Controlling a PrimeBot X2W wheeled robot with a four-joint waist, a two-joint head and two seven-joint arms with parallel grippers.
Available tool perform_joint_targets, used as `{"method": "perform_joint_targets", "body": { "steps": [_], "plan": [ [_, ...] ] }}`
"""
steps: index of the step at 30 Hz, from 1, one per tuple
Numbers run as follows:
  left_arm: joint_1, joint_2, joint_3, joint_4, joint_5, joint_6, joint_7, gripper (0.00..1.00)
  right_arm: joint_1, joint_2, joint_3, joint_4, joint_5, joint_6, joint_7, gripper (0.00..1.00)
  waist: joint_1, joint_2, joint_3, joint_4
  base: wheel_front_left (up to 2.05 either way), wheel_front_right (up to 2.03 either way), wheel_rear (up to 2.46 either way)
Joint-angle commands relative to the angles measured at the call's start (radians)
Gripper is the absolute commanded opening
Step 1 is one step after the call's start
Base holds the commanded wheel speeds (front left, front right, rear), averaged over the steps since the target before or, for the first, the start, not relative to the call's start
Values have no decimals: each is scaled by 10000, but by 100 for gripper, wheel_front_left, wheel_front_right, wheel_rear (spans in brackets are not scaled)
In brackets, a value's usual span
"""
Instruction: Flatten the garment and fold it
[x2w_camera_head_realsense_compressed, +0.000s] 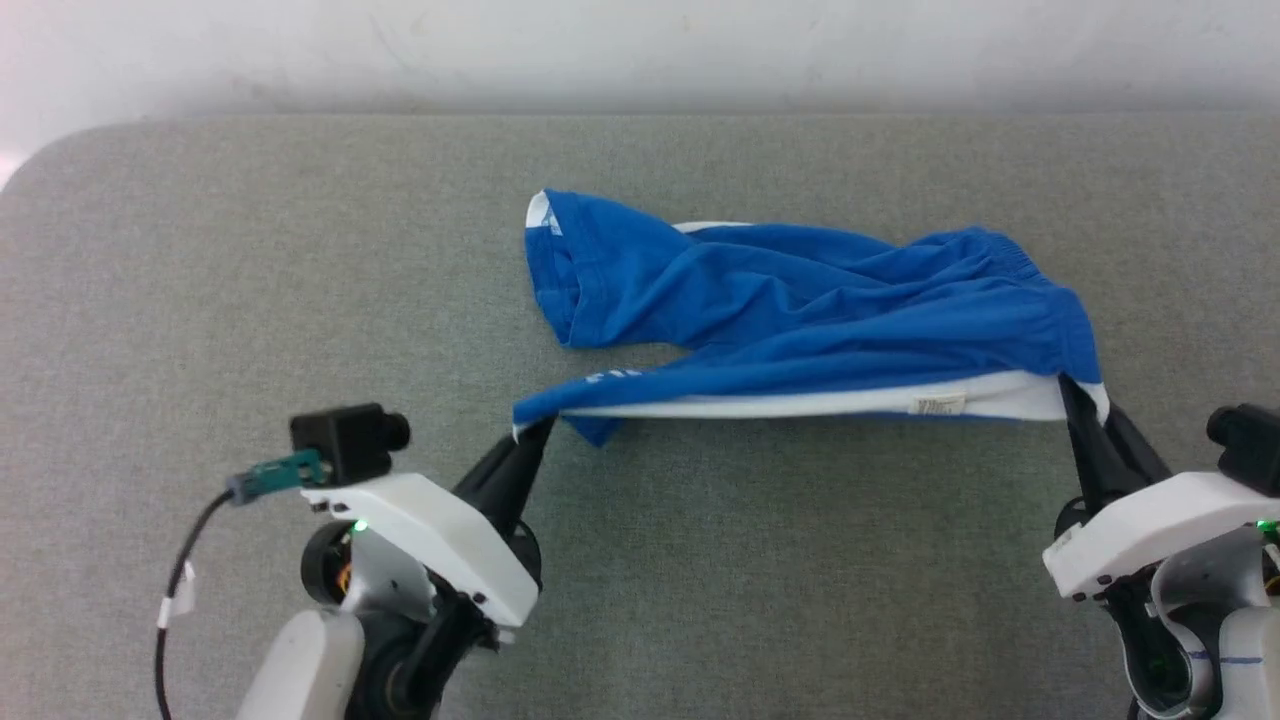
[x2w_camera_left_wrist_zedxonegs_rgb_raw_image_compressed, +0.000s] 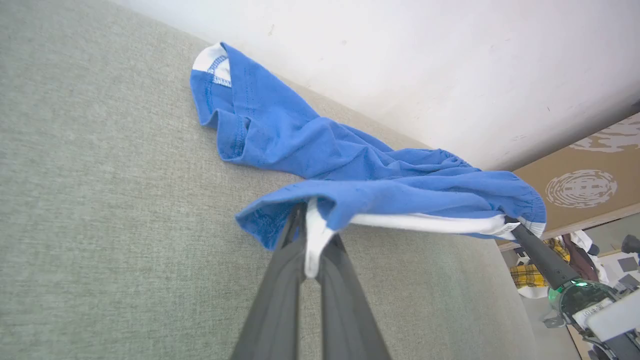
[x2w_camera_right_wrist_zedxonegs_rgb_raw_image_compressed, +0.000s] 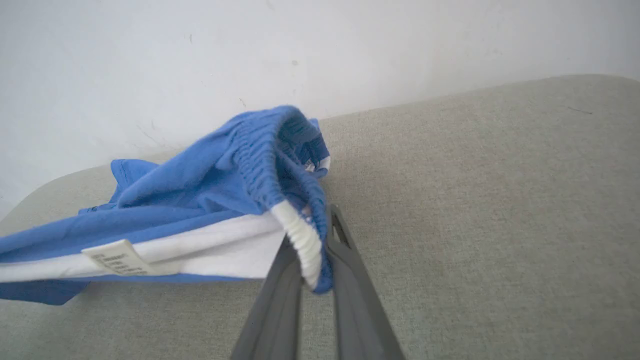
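The garment (x2w_camera_head_realsense_compressed: 800, 320) is a pair of bright blue shorts with a white side stripe and a small white tag, lying crumpled on the grey table. Its near edge is stretched taut between my two grippers and lifted a little off the surface. My left gripper (x2w_camera_head_realsense_compressed: 540, 428) is shut on the leg-hem corner; in the left wrist view the garment (x2w_camera_left_wrist_zedxonegs_rgb_raw_image_compressed: 350, 170) has its white stripe end pinched by the left gripper (x2w_camera_left_wrist_zedxonegs_rgb_raw_image_compressed: 310, 225). My right gripper (x2w_camera_head_realsense_compressed: 1072, 392) is shut on the waistband corner; the right wrist view has the garment (x2w_camera_right_wrist_zedxonegs_rgb_raw_image_compressed: 200, 200) with its white elastic caught in the right gripper (x2w_camera_right_wrist_zedxonegs_rgb_raw_image_compressed: 312, 245).
The grey fabric-covered table (x2w_camera_head_realsense_compressed: 200, 300) extends all around, with a rounded far-left corner and a white wall (x2w_camera_head_realsense_compressed: 640, 50) behind its far edge. In the left wrist view, a brown cardboard panel (x2w_camera_left_wrist_zedxonegs_rgb_raw_image_compressed: 585, 185) and clutter sit beyond the table's end.
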Motion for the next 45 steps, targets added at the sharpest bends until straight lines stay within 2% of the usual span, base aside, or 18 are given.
{"method": "perform_joint_targets", "body": {
  "steps": [1, 6, 9, 17, 22, 28, 36, 45],
  "plan": [
    [101, 42, 121, -262, -101, 77, -87, 0, -43, -29, 17, -223, 45, -19, 28, 0, -1, 0, -146, 23, 0, 0, 0],
    [-180, -108, 376, -1171, -483, 319, 123, 0, -292, -29, 391, -1118, 31, -19, 332, 0, -1, 0, -450, 27, 0, 0, 0],
    [-760, 52, 526, -1392, -359, 492, 318, 0, -768, -29, 630, -1526, -159, -19, 669, 0, -1, 0, -582, -19, 0, 0, 0],
    [-3003, 234, 1185, -871, -309, 1198, 883, 0, -3102, -29, 1348, -1585, -645, -19, 1738, 0, -1, 0, -758, -214, 0, 0, 0],
    [-4253, 322, 1481, -180, -360, 1501, 1161, 0, -4532, -29, 1626, -979, -806, -19, 2180, 0, -1, 0, -600, -267, 0, 0, 0],
    [-6385, 646, 1544, 1239, 71, 1806, 1395, 0, -6854, -29, 2047, 371, -1097, -19, 2589, 0, -1, 0, 140, -338, 0, 0, 0],
    [-9161, 1227, 1153, 2797, 1017, 1614, 1297, 0, -9854, -29, 2178, 2248, -1949, -19, 2369, 0, -1, 0, 1887, -447, 0, 0, 0],
    [-10931, 1292, 1255, 3894, 1363, 1353, 245, 0, -12007, -29, 2117, 4302, -2971, -19, 1119, 0, -1, 0, 3606, -369, 0, 0, 0]
  ]
}}
